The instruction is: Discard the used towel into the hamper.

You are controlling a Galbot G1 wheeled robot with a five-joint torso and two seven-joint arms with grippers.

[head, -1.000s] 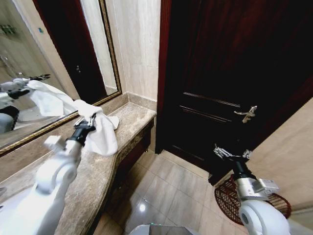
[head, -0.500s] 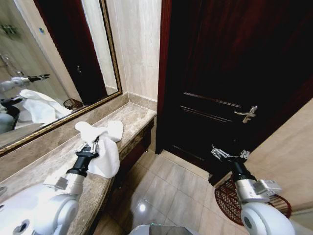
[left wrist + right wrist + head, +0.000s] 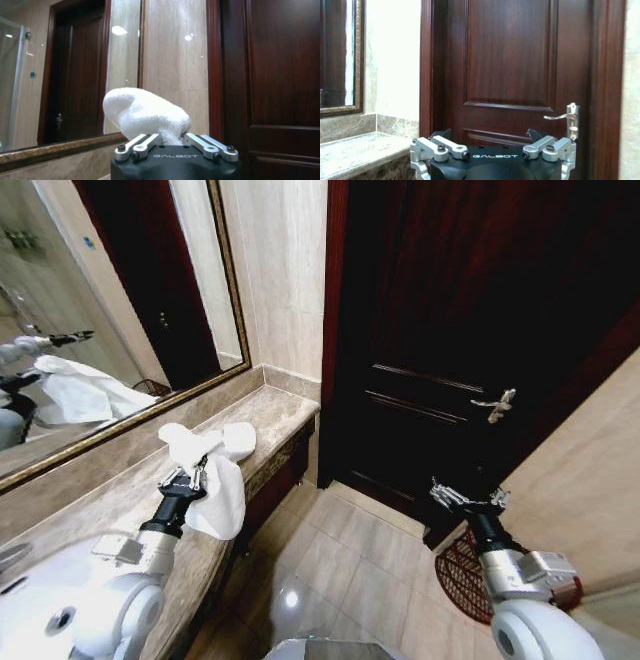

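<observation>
The white towel (image 3: 215,475) is held above the marble counter (image 3: 120,500), bunched into a loose bundle. It is clamped by the left gripper (image 3: 188,477), whose fingers are pressed together on the cloth. One fold is raised above the gripper, and the larger part hangs down below it. In the left wrist view, the towel (image 3: 145,114) is seen rising as a rounded lump from between the closed fingers (image 3: 137,144) of the left gripper (image 3: 172,142), against the pale tiled wall (image 3: 175,67).

The hamper (image 3: 465,575) is located on the tiled floor (image 3: 350,570) at the lower right, close to the beige wall and beside the dark wooden door (image 3: 470,330). Its dark reddish-brown ribs are partly hidden by the right arm. It is well apart from the towel.

The right gripper (image 3: 468,498) is positioned in front of the door, above the hamper, with its fingers spread and nothing between them. The same spread is shown in the right wrist view, where the right gripper (image 3: 492,140) faces the door (image 3: 510,56) and its metal handle (image 3: 565,118).

A framed mirror (image 3: 100,310) is mounted above the counter; the towel is reflected in it.
</observation>
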